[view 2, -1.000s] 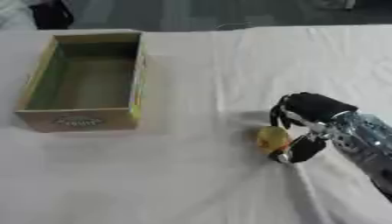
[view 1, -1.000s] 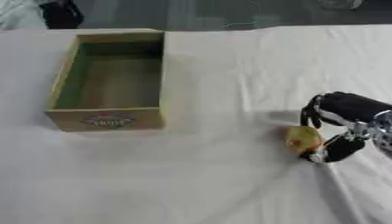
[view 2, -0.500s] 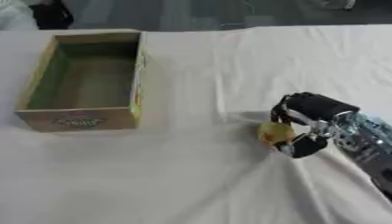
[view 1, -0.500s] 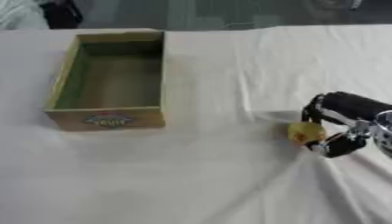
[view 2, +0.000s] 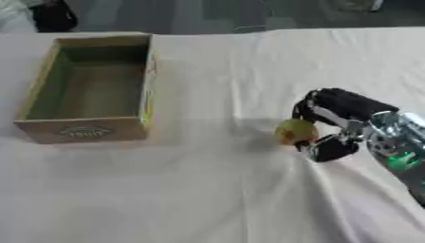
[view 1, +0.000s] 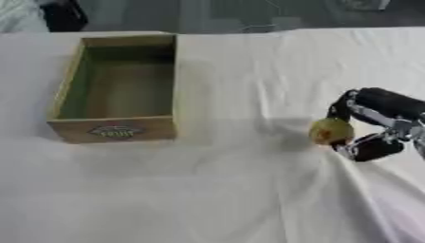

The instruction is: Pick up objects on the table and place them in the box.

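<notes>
Task progress: early; the box (view 1: pixel 116 90) looks empty, nothing placed in it yet.
Object: one small round yellow-green fruit (view 2: pixel 295 131), well to the right of the box, over the white tablecloth (view 1: pixel 216 190).
Right hand: the right hand (view 2: pixel 336 123) has fingers above and thumb below curled round the fruit, grasping it.
Left hand: not visible in either view.
Lift status: a shadow lies on the cloth beside the fruit; whether it has cleared the cloth cannot be told.
Remaining: by judgement, carry the fruit left to the box, lower it inside, release.
Other objects: no further items visible on the cloth.
Change since earlier frames: the fruit sits slightly higher in the view, and the fingers are curled round it as before; the box is unmoved.
</notes>
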Motion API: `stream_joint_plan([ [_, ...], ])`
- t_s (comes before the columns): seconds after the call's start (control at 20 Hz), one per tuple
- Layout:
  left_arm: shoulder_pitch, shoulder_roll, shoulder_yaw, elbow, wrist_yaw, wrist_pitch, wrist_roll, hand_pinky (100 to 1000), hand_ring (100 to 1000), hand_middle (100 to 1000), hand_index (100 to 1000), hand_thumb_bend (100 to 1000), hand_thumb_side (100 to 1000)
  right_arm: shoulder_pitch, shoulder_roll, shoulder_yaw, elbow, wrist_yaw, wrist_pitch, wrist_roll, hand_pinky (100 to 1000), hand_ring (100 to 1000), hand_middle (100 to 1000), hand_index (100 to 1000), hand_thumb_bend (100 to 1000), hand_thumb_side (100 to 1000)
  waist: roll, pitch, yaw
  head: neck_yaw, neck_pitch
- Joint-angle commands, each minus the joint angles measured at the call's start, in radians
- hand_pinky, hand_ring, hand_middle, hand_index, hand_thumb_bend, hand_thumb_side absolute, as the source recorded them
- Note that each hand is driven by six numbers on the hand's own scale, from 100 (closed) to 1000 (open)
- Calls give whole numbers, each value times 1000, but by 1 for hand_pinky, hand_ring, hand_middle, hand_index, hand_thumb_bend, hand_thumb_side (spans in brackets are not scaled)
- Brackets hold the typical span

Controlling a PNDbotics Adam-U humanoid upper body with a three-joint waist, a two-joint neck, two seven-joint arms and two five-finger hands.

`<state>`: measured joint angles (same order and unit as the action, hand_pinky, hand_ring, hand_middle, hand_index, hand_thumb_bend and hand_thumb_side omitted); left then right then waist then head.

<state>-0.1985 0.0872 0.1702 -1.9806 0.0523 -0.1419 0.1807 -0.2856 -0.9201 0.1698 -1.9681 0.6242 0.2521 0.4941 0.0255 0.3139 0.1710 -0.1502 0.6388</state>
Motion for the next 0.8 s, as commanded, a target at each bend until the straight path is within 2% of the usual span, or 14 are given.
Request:
stream_joint_plan([
  [0.05,-10,16,0,-19,-2,-3,-2,451,513,502,784,100,961,-26,-42,-32,-31,-15,4,-22,706,624,432,606,100,100,-3,-21,-1,4,-13],
  [0.45,-9,18,0,-19,-1,-2,-3,451,514,503,784,100,961,-114,-73,-55,-32,-32,-8,-90,702,613,417,594,100,100,-7,-25,1,3,-13],
  [0.65,-9,18,-3,-19,0,-1,-6,451,514,503,784,100,960,-200,-80,-38,-32,-36,-11,-95,700,609,414,591,100,103,-9,-26,6,0,-15],
  [0.8,-8,18,-5,-19,1,0,-9,450,514,503,784,100,960,-291,-63,-14,-31,-34,-2,-74,700,606,413,589,100,110,-9,-28,14,-6,-17],
])
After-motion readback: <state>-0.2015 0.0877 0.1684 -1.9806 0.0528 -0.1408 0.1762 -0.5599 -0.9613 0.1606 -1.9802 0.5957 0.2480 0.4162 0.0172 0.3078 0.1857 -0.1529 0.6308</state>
